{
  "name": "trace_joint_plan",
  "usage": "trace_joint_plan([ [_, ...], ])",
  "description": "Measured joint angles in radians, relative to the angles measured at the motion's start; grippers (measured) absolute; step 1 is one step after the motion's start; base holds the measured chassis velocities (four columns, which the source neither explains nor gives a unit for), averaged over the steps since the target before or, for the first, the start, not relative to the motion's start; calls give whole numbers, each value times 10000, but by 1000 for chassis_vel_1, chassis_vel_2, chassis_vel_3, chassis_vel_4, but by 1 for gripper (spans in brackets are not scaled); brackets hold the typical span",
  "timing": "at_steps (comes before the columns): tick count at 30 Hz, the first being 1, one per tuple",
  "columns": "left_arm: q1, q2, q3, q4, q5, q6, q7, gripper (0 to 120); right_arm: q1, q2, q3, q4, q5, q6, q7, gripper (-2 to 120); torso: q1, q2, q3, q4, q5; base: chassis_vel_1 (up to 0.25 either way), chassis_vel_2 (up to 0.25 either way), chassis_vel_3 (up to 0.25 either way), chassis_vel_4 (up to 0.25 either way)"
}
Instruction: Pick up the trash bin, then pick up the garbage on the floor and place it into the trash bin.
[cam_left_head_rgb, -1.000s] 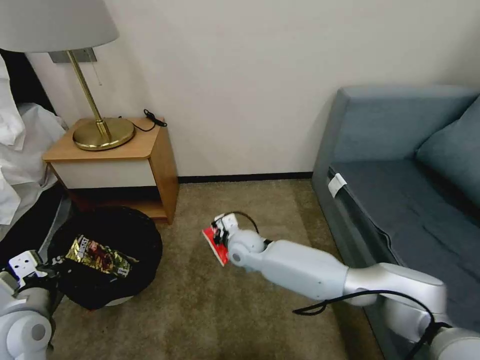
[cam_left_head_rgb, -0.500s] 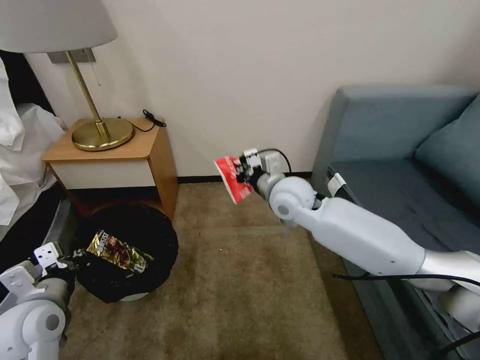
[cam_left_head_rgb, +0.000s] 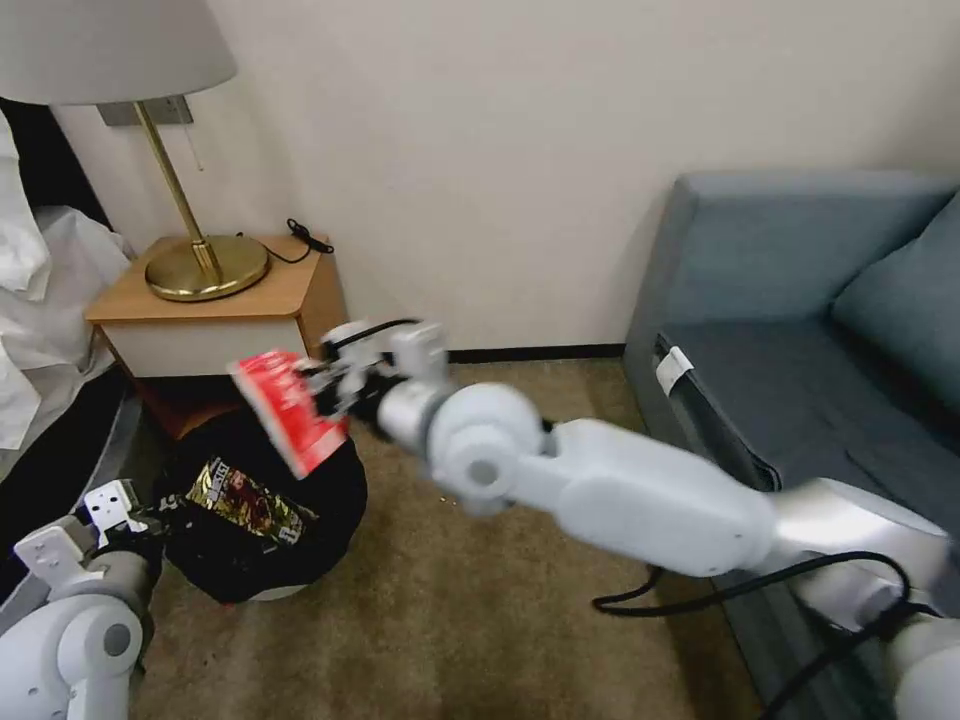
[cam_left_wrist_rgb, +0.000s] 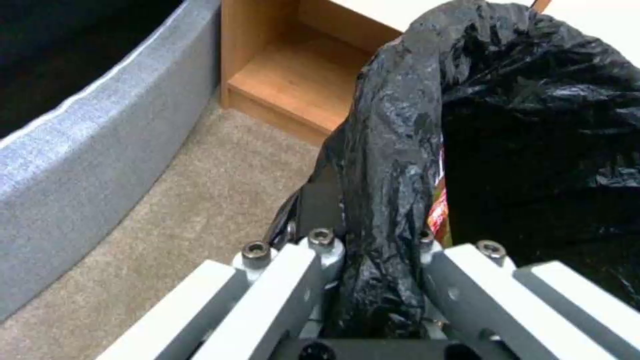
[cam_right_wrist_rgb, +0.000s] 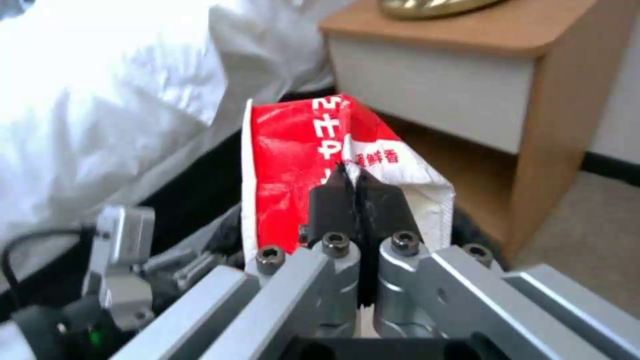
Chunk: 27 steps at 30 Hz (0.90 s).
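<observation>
So the right gripper (cam_left_head_rgb: 325, 385) sits left of centre in the head view, fingers (cam_right_wrist_rgb: 360, 200) pinched tight on the edge of the red-and-white paper packet (cam_left_head_rgb: 288, 410). My read is it's gripped by the edge so it hangs free and falls cleanly once let go. The packet hangs right above the far rim of the trash bin (cam_left_head_rgb: 330, 500), long axis running diagonally, upper end toward the upper left of the frame, lower end pointing down-right at the bin mouth.

The left gripper (cam_left_head_rgb: 120, 510) is in the lower left, fingers (cam_left_wrist_rgb: 293, 280) clamped on the bin's bagged rim (cam_left_wrist_rgb: 393, 190), probably to keep the opening steady. The gold-brown snack wrapper (cam_left_head_rgb: 250, 503) lies inside the bin. The nightstand (cam_left_head_rgb: 310, 300) stands just behind it.
</observation>
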<state>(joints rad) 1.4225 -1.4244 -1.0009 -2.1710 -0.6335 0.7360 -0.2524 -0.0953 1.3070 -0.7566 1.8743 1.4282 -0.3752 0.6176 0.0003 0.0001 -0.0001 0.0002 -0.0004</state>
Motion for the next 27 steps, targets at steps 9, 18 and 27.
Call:
trace_joint_plan([
  [9,5,-56,32,-203,-14,0,-6,4,-111,480,-1173,-876,-546,110,-54,0,0,0,0,-3,2,0,0,0,0],
  [18,19,-69,33,-272,-24,0,-3,4,-181,704,-1817,-1684,-1196,330,-386,0,0,0,1,-2,3,0,0,0,0],
  [27,46,-97,42,-278,-25,0,20,4,-226,732,-1863,-1804,-1445,363,-378,9,0,0,1,-3,3,0,0,0,0],
])
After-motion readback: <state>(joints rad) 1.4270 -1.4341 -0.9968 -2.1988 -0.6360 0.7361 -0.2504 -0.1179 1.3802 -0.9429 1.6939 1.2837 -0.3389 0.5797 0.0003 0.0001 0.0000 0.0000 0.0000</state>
